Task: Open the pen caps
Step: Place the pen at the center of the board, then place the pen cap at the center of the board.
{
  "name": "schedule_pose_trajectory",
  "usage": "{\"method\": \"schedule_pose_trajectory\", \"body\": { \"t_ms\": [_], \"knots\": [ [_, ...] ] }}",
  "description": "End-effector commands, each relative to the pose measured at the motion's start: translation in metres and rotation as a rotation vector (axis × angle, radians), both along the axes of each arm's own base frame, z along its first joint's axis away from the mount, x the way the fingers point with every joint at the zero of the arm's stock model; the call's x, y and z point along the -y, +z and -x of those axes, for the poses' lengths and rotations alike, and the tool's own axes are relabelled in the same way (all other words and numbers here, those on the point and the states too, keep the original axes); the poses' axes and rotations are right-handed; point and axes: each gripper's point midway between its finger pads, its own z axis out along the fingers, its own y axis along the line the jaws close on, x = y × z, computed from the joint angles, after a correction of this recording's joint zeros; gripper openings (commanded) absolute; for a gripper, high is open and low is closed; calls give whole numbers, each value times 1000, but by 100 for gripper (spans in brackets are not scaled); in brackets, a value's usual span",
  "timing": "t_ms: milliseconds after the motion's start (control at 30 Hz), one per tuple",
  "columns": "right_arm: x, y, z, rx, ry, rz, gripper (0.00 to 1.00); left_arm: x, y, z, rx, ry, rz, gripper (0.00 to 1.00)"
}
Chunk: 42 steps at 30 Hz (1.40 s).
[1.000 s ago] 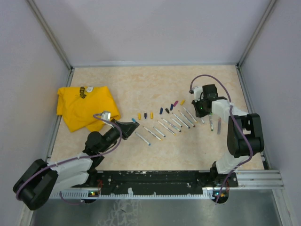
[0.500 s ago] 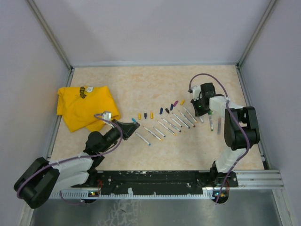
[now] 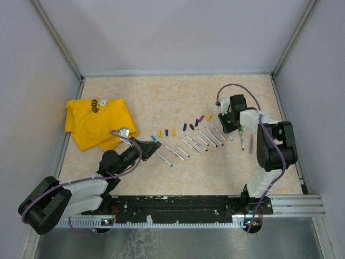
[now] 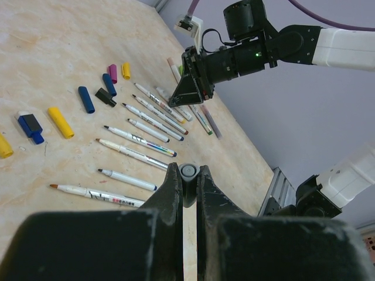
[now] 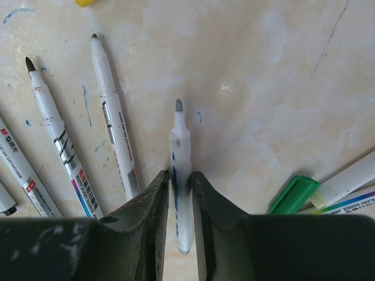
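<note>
Right arm [image 3: 272, 148] holds still, right gripper [image 5: 180, 175] clasping a grey-tipped pen [image 5: 179, 137], left gripper [image 4: 187, 168] pinching a grey cap [image 4: 188, 172].

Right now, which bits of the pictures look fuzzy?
Right wrist view: the pen between the fingers of the right gripper is smeared, neighbouring pens sharp. Left wrist view: the left gripper, pinching a grey cap, is dark and soft near the lens. Top view: evenly lit, no glare, caps tiny.
</note>
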Motion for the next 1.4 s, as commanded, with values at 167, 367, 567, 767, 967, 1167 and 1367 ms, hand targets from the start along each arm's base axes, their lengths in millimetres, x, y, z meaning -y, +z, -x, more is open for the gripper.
{"method": "schedule_pose_trajectory", "body": {
  "t_ms": [167,367,567,767,967,1167,1367],
  "knots": [
    [-1,14,-15,52,-5,-20,26,2,10,3,30,-23,28,0],
    [-1,26,-17,89,-7,-24,32,7,9,3,21,-46,24,0],
    [1,51,-20,171,-14,-20,36,18,8,1,-13,-93,5,0],
    [-1,68,-20,220,-6,-33,37,31,3,-4,-37,-109,-30,0],
    [-3,88,-17,279,7,-49,39,62,3,-10,-33,-143,-68,0],
    [-10,106,-9,318,34,-93,40,108,-4,-25,-44,-191,-118,0],
    [-6,121,-5,357,26,-122,41,156,-35,-58,-117,-189,-225,0]
  ]
}}
